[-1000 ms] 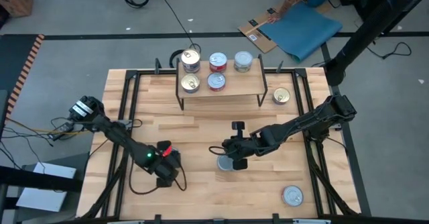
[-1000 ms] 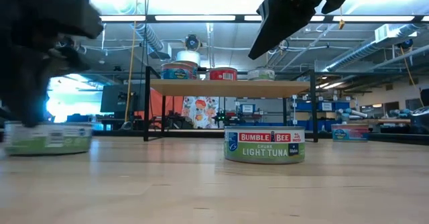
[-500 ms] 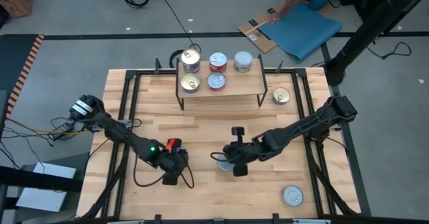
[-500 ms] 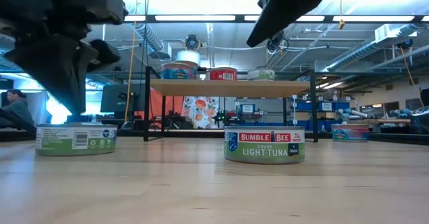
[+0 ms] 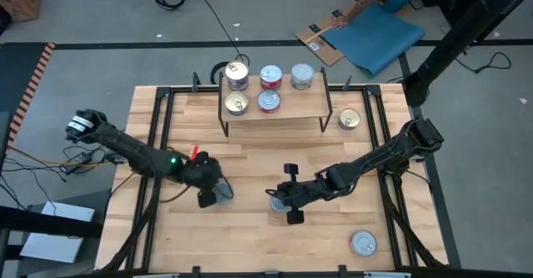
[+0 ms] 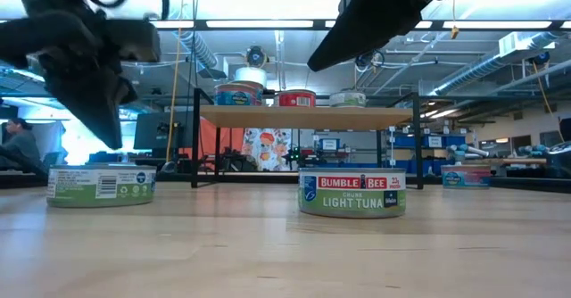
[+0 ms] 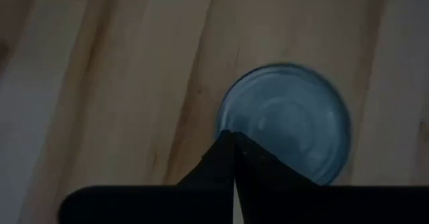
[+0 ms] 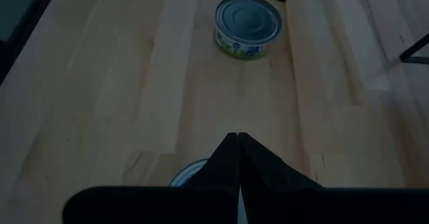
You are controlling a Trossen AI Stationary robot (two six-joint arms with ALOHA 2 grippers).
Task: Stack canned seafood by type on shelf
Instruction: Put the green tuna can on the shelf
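The shelf (image 5: pixel 275 111) stands at the table's far side with several tins on it, one pair stacked at its far left (image 5: pixel 237 76). A silver-topped, green-labelled tin (image 6: pixel 100 185) sits flat on the table. My left gripper (image 6: pixel 112 143) hangs shut just above it, its tips over the lid's rim (image 7: pixel 231 135). A Bumble Bee tuna tin (image 6: pixel 352 193) rests mid-table. My right gripper (image 5: pixel 281 198) is shut well above this tin (image 8: pixel 191 174), with nothing between its fingers.
A gold-topped tin (image 5: pixel 350 120) lies on the table right of the shelf. A silver tin (image 5: pixel 364 243) sits near the front right corner. Bare wood lies between the two arms and along the near edge.
The green-labelled tin has slid a little toward the table's right edge and now stands still. My left gripper, earlier down at that tin, has risen off it and drawn back toward the far side. My right gripper has tipped up a little over the tuna tin.
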